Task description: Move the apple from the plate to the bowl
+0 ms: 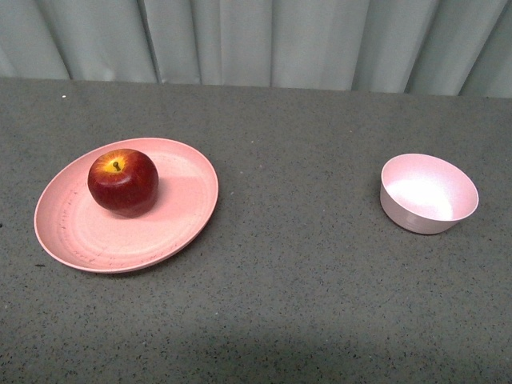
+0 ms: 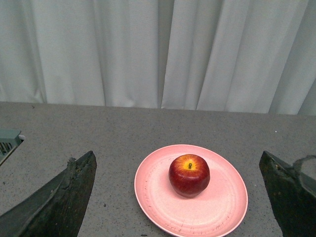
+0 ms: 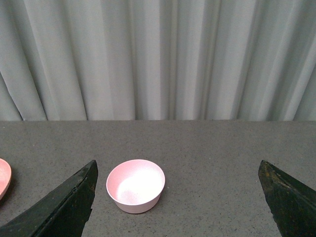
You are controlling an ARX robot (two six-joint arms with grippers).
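Observation:
The dark-red apple (image 1: 123,182) sits upright near the middle of the salmon-pink plate (image 1: 176,208), at the table's left. The small pale-pink bowl (image 1: 428,193) stands empty at the right. Neither arm shows in the front view. In the left wrist view my left gripper (image 2: 177,197) is open, its jaws spread wide, with the apple (image 2: 189,175) and plate (image 2: 217,202) ahead between them. In the right wrist view my right gripper (image 3: 177,197) is open and empty; the bowl (image 3: 136,185) lies ahead near one finger (image 3: 74,202).
The table is dark grey speckled (image 1: 304,264), with a pale curtain (image 1: 256,40) along its far edge. A grey-green object (image 2: 9,139) shows at the edge of the left wrist view. The plate's rim (image 3: 3,177) peeks into the right wrist view.

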